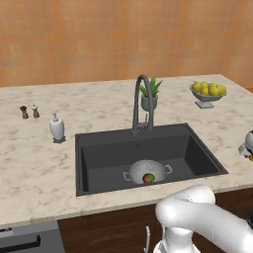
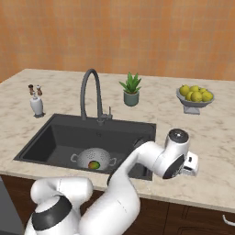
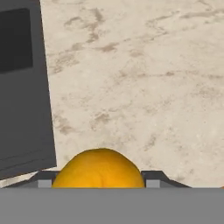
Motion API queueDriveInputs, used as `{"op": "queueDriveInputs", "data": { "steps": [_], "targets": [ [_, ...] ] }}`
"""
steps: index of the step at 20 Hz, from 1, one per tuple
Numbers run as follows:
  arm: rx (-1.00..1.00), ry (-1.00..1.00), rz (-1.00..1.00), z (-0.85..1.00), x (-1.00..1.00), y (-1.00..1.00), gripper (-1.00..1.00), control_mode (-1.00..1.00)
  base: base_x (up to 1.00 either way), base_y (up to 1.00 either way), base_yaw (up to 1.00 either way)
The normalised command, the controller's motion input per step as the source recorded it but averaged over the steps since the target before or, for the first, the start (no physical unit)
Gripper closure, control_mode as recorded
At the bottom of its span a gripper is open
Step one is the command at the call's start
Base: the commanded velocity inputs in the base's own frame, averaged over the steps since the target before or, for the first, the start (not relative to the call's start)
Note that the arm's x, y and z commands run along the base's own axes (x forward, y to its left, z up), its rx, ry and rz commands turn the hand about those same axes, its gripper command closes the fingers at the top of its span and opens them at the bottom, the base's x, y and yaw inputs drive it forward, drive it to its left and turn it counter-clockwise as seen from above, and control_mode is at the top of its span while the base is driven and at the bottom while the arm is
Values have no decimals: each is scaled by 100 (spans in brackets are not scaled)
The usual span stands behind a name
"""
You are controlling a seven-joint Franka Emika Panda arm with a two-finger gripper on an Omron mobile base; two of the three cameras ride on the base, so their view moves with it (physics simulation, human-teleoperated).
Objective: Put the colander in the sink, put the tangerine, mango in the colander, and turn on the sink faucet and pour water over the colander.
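On the left of the counter we note two small brown shakers and, just to their right, a white soap dispenser. Next comes the sink, sunk into the marble top. The colander sits upright on the sink floor, toward the front wall, both loop handles visible. Inside it lies the mango, red and green, resting at the near side of the bowl; we see no other fruit in the colander. The sink faucet stands behind the basin at its rear rim, its spout arched over the basin; we see no water running.

Behind the faucet is a small potted plant. Further right, a footed grey dish holds a pile of yellow-green fruits.

Right of the sink, the gripper is low over the bare counter. In the hand view the tangerine sits right between the two finger tips, with the sink edge at the left. We judge the fingers to be closed on the tangerine; whether it is lifted off the counter we cannot tell
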Motion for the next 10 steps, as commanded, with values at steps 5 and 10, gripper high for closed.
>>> {"op": "queueDriveInputs", "data": {
  "steps": [5,10],
  "targets": [
    [-3,-37,18,71,-33,99,100,-100,0,0,0],
    [-3,-7,54,42,-1,79,100,-100,0,0,0]
  ]
}}
